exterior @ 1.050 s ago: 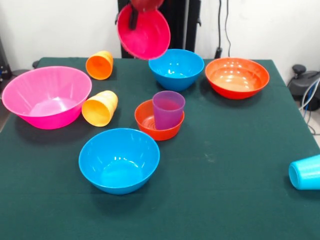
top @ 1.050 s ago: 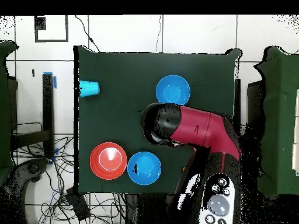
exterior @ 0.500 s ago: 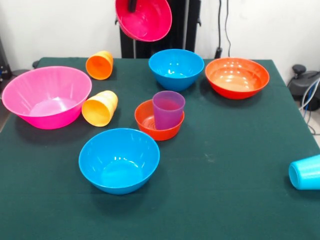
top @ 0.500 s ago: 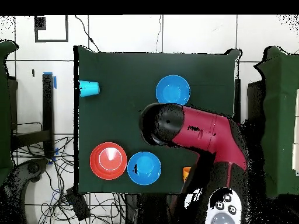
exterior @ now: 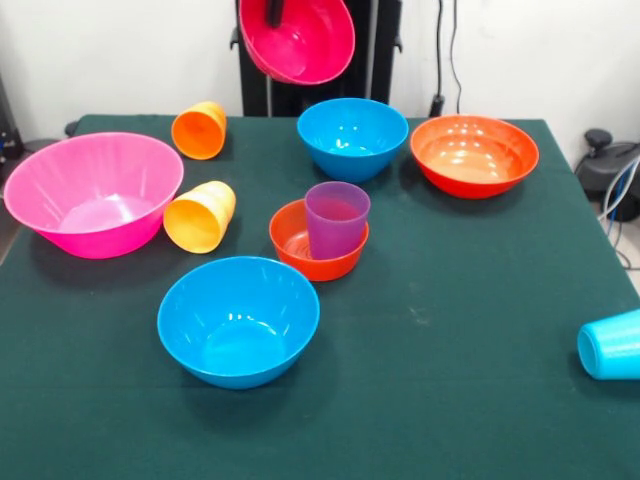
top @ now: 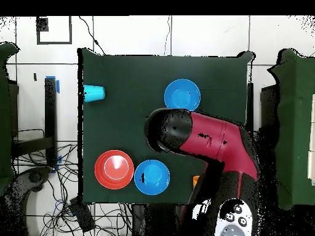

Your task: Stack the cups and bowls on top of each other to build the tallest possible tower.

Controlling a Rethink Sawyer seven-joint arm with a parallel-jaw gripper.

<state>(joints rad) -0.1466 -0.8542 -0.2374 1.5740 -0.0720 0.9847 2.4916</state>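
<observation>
Risk is that the small magenta bowl (exterior: 298, 38), which my gripper (exterior: 274, 12) pinches by the rim and holds tilted above the table (exterior: 480, 330), slips and falls on the blue bowl (exterior: 352, 136) below.

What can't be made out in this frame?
- Gripper: front view cuts it at the top edge; open or shut unclear.
- Light blue cup: cut by the front view's right edge.
- Overhead: the arm hides the purple cup and pink bowl.

Glossy plastic bowls (exterior: 239, 318), matt cloth table (exterior: 450, 300)
</observation>
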